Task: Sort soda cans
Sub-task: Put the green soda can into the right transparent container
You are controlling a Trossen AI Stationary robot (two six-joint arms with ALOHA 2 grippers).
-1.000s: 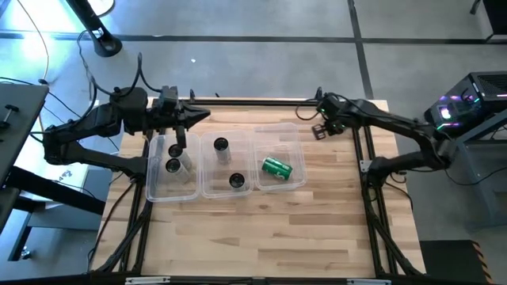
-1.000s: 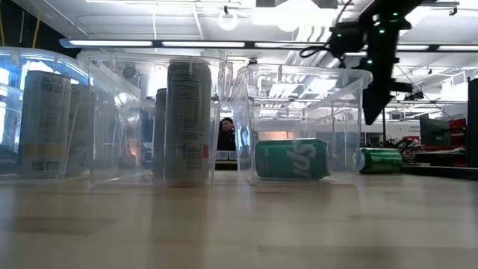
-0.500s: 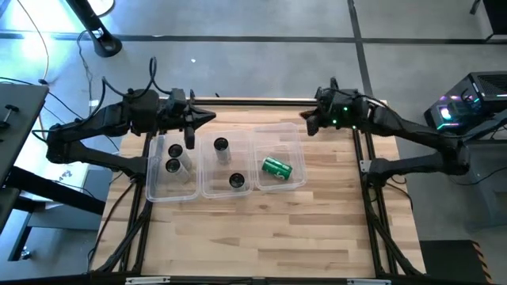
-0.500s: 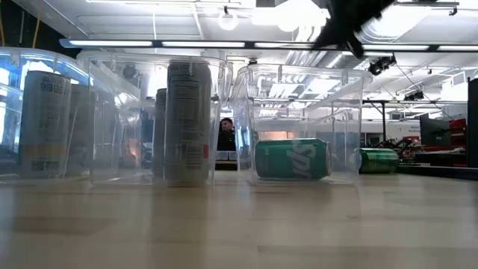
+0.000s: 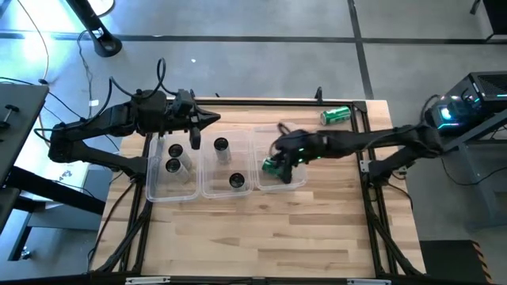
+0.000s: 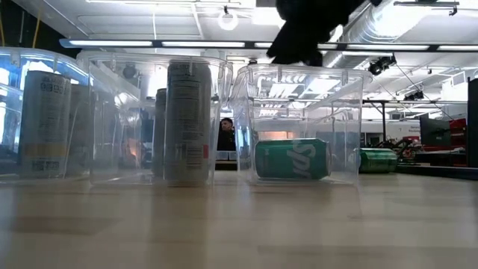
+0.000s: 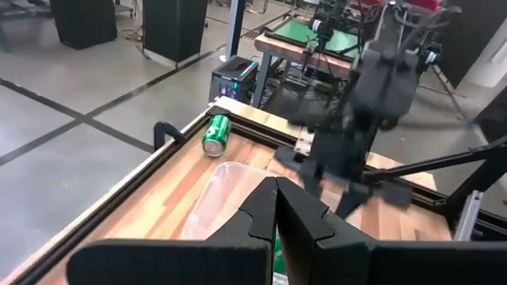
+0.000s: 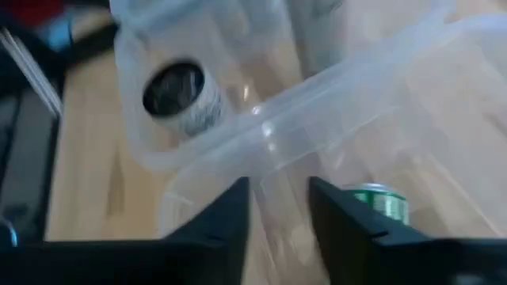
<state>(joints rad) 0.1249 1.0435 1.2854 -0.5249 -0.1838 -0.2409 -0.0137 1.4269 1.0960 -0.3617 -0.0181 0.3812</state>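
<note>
Half a second ago the right gripper (image 5: pixel 279 156) was up at the table's 1 o'clock corner; now we find it swung in over the right tub (image 5: pixel 299 136), above the green can (image 5: pixel 276 167) lying on its side there. In its wrist view the fingers (image 8: pixel 342 212) stand a little apart with only the tub's rim between them — it holds nothing, and the can's silver top sits just past one fingertip.

The other green can (image 5: pixel 336 115) lies on its side at the table's 1 o'clock edge, well apart from every tub — the spot that gripper just left. We read this as a release there or an aborted pick; we cannot tell which.

The left gripper (image 5: pixel 207 119) has drifted slightly toward 3 o'clock over the last second and hangs at 12 o'clock of the middle tub (image 5: pixel 207 190), fingers pressed together, empty.

The rest looks sorted: two cans upright in the left tub (image 5: pixel 153 190), two black-topped cans (image 5: pixel 221 145) upright in the middle one. From the low camera the tubs stand in a row, the nearer green can resting on the floor of its tub.

So, by our judgement, one can remains outside, and the right arm is now aimed at the can already home.
</note>
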